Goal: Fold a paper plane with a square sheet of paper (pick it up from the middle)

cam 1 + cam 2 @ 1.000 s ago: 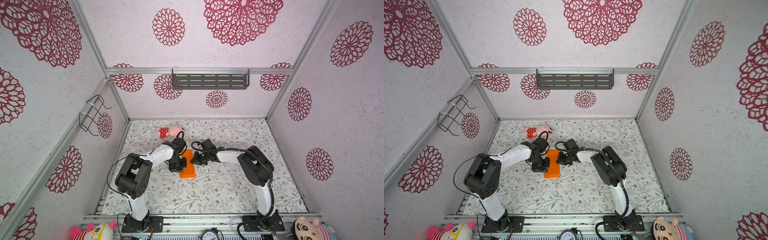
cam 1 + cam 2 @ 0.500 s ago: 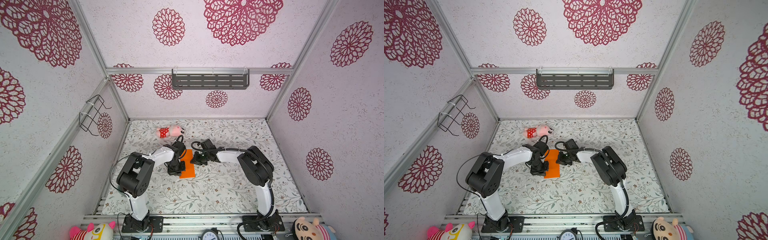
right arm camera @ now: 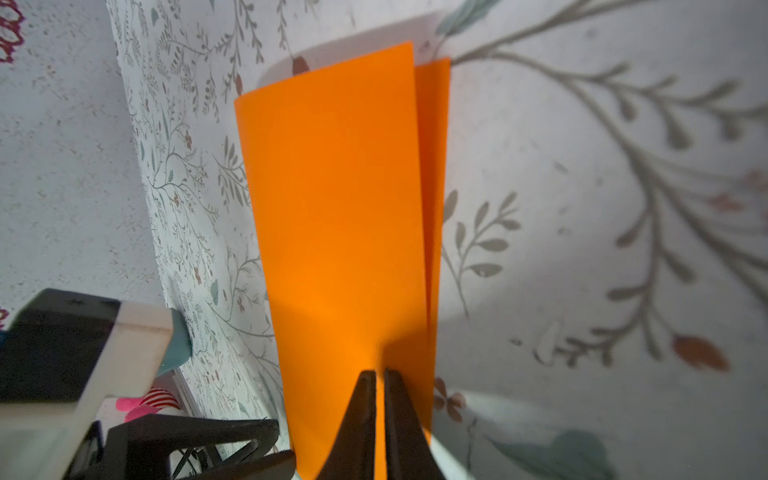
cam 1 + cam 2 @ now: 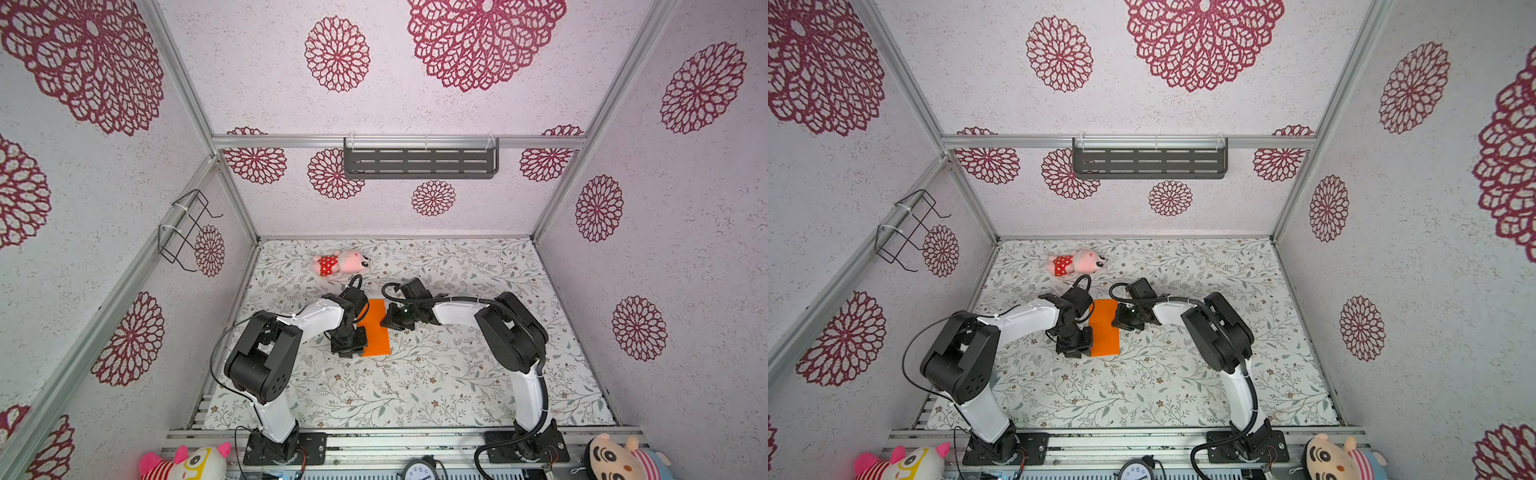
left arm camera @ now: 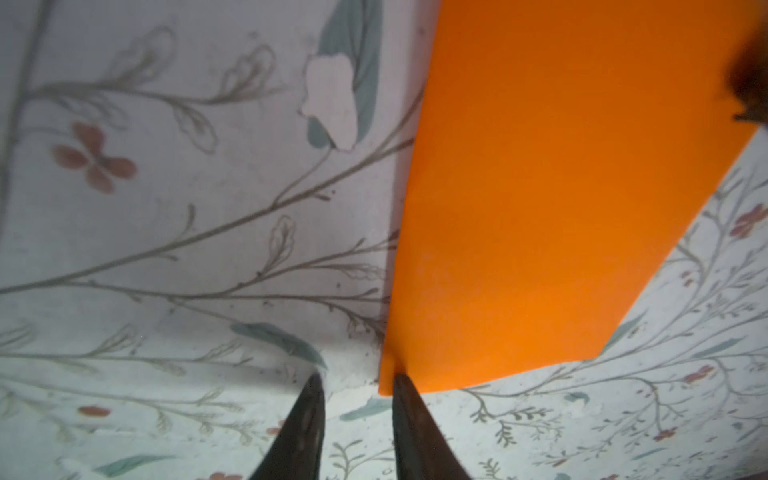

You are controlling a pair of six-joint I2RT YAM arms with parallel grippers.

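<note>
The square sheet of paper point(image 4: 374, 328) point(image 4: 1105, 328) is bright orange and lies folded in half as a long rectangle on the floral table, between the two arms. In the right wrist view the paper point(image 3: 340, 208) shows two layers, slightly offset. My right gripper point(image 3: 380, 374) point(image 4: 390, 322) is shut on the paper's far right edge. My left gripper point(image 5: 355, 380) point(image 4: 350, 348) stands open at the near left corner. One of its fingertips point(image 5: 401, 384) touches the paper point(image 5: 561, 208) and bare table shows between the jaws. The paper plane is out of view.
A pink plush toy point(image 4: 340, 262) point(image 4: 1077, 262) in red dotted shorts lies behind the arms near the back. A dark shelf point(image 4: 419, 160) hangs on the back wall and a wire basket point(image 4: 187, 228) on the left wall. Plush toys point(image 4: 187, 463) sit at the front rail.
My left gripper has opened and let go of the paper's near corner. The paper has shifted slightly. The right gripper keeps its hold.
</note>
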